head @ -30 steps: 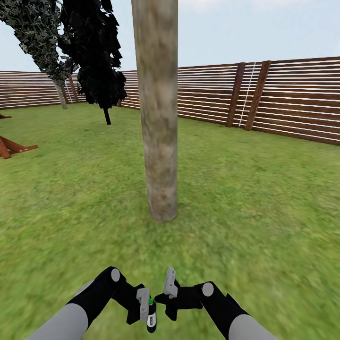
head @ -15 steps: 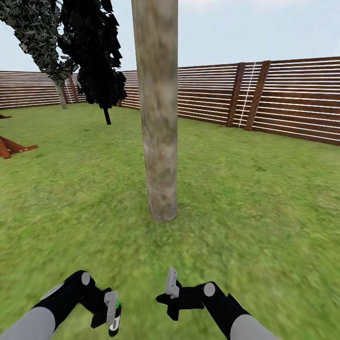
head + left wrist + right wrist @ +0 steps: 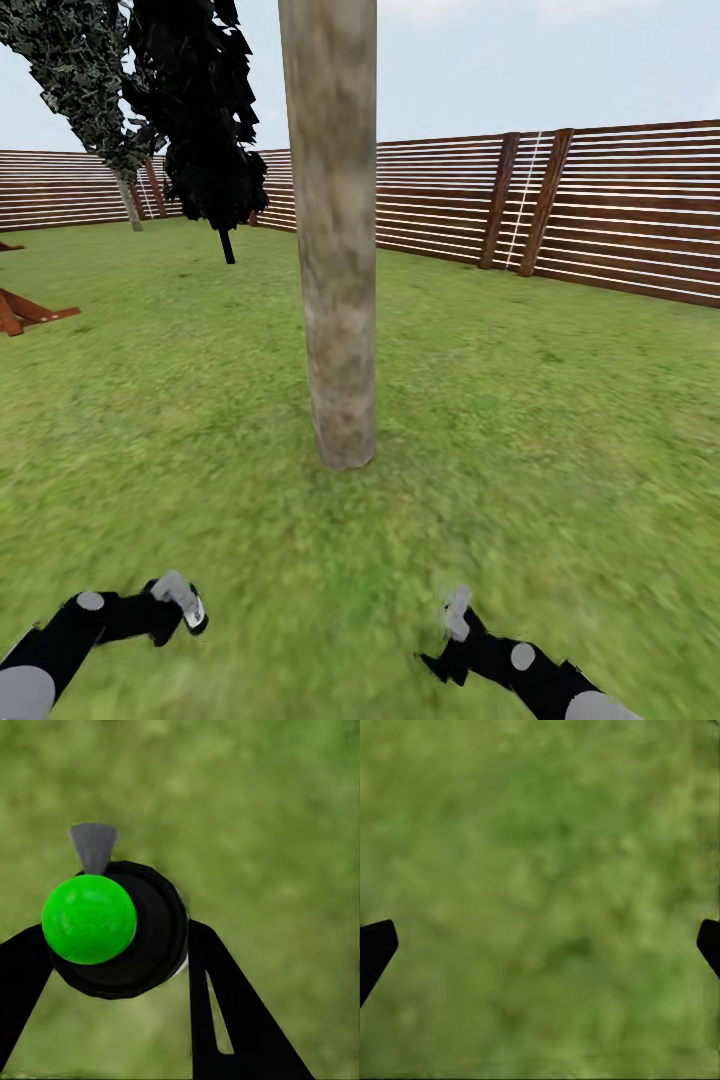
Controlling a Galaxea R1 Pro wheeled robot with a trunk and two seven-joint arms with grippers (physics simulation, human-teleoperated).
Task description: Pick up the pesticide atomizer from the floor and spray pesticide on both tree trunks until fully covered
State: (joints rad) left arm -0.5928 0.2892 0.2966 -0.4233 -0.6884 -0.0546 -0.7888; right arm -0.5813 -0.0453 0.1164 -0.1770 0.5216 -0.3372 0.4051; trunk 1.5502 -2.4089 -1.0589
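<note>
The left claw [image 3: 120,945] is clamped on the pesticide atomizer [image 3: 112,926]: in the left wrist view the black bottle with its green cap and grey nozzle sits between the two dark fingers, over the floor [image 3: 270,810] of blurry grass. In the head view that claw [image 3: 182,600] is low at the left, with the bottle hard to make out there. The right claw [image 3: 540,945] is spread wide and carries nothing; only its two fingertips show at the frame edges above grass, and in the head view it [image 3: 455,612] is low at the right.

The tree trunk [image 3: 335,250] stands straight ahead, well apart from both arms, and its mottled surface appears free of white specks, though fine dots may be lost at this range.

Pickup looks done; spraying has not begun. The next move calls for raising the atomizer, aiming the nozzle at the trunk, and probably closing in first.
</note>
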